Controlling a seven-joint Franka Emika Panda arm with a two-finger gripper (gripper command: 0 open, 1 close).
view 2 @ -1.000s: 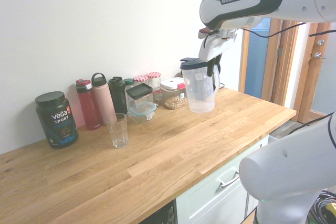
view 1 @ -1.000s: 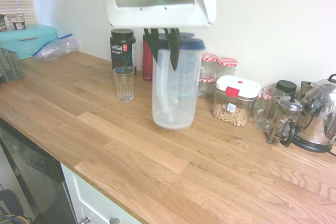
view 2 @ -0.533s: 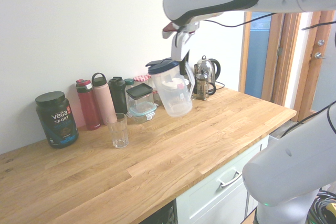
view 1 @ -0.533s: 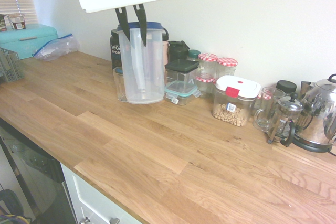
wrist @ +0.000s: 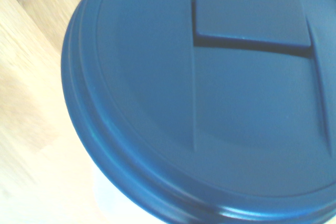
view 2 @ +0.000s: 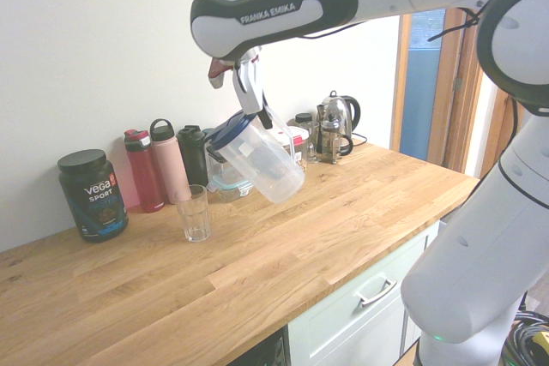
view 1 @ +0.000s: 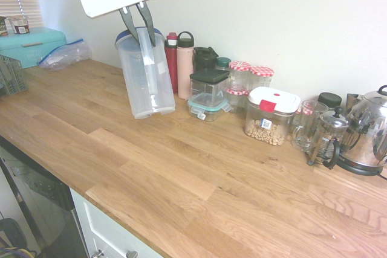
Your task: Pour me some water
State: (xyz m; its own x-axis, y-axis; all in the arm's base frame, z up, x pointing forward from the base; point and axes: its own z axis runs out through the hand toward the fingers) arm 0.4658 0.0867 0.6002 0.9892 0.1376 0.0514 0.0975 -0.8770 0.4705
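My gripper [view 1: 142, 31] is shut on the handle of a clear plastic pitcher [view 1: 145, 77] with a blue lid [view 2: 228, 127]. The pitcher [view 2: 262, 160] hangs above the wooden counter [view 2: 283, 255], tilted with its lid end toward the left of the second exterior view. An empty drinking glass [view 2: 194, 213] stands on the counter below and to the left of that lid end, apart from it. In the first exterior view the pitcher hides the glass. I cannot tell whether the pitcher holds water. The wrist view is filled by the blue lid [wrist: 210, 103].
Along the wall stand a dark Vega tub [view 2: 93, 195], a red bottle [view 2: 144, 171], a pink bottle [view 2: 169, 160], food containers [view 1: 208, 92], a nut box [view 1: 271, 116], a French press [view 1: 326, 140] and a kettle [view 1: 369, 131]. A teal bread box [view 1: 30, 43] sits far left.
The arm has carried the pitcher along the counter from near the nut box to beside the glass. The pitcher has gone from upright to tilted toward the glass.
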